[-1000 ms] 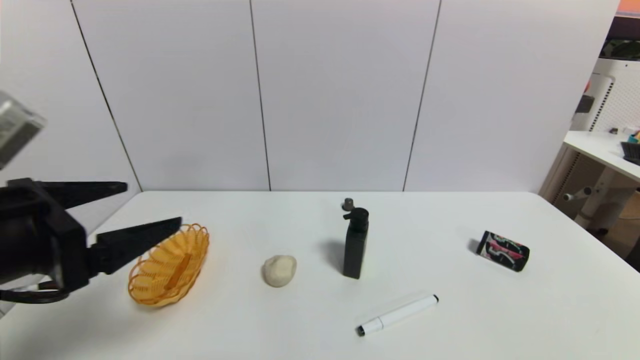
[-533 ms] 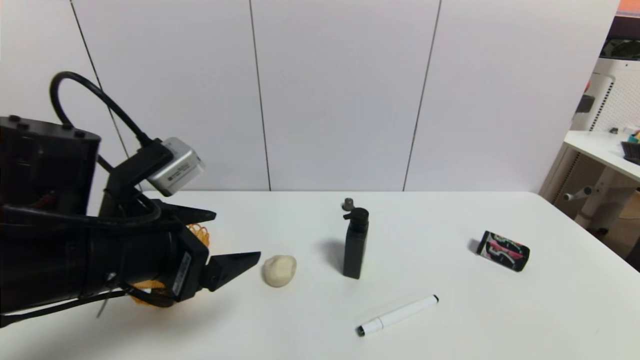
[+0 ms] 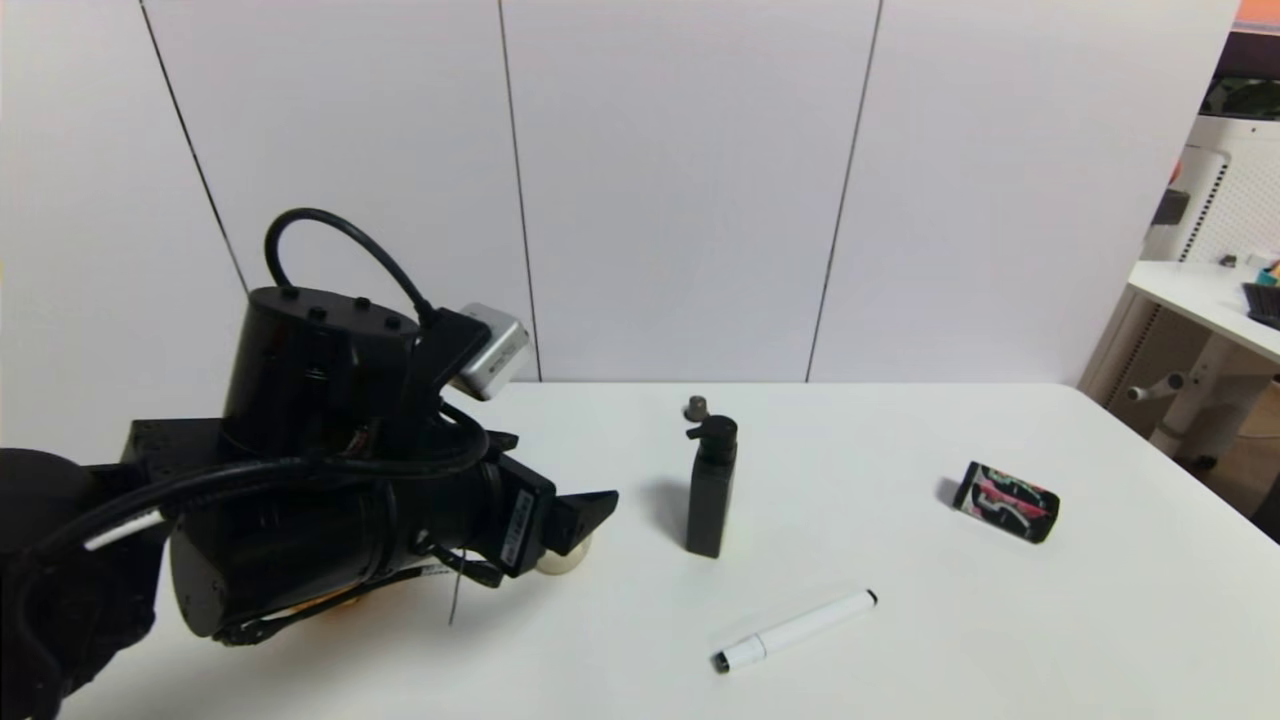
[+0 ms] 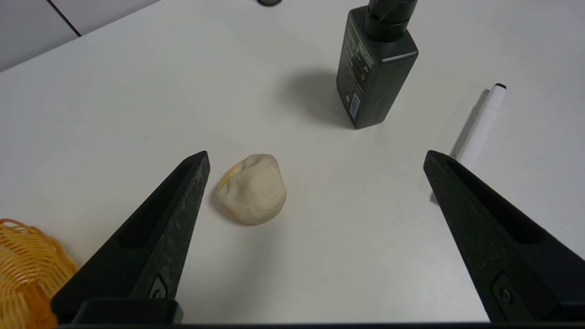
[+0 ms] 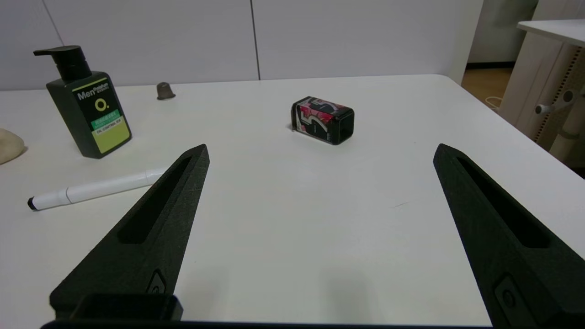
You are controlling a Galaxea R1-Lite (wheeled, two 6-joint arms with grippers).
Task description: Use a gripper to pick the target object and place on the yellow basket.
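- Left end effector [image 4: 317, 153] hangs over the left part of the white counter [image 3: 960, 620], its arm reaching in from the robot's left and its tips pointing toward the bottle's side; the two fingers stand wide apart with nothing between them gripped.
- Right end effector [image 5: 322, 146], out of the head view, is parked facing the counter, its fingers spread and holding nothing.
- Black pump-dispenser bottle [image 3: 711, 490] stands upright on the counter, well apart from both end effectors, between the beige lump [image 4: 252, 189] and the black can [image 3: 1006, 502], which lies on its side.
- The head view has the arm covering most of the yellow wicker basket [image 4: 32, 274]; the left wrist view shows part of its looped rim and woven wall.
- The lump, partly hidden in the head view, is whole in the left wrist view, creased on top.
- The right wrist view alone shows the bottle's green-and-black label: "Men", "OIL CONTROL".
- The can bears a large pale "5" on pink-red print.
- White marker pen [image 3: 797, 630] lies near the bottle; a small grey-brown capsule [image 5: 164, 91] sits behind it.
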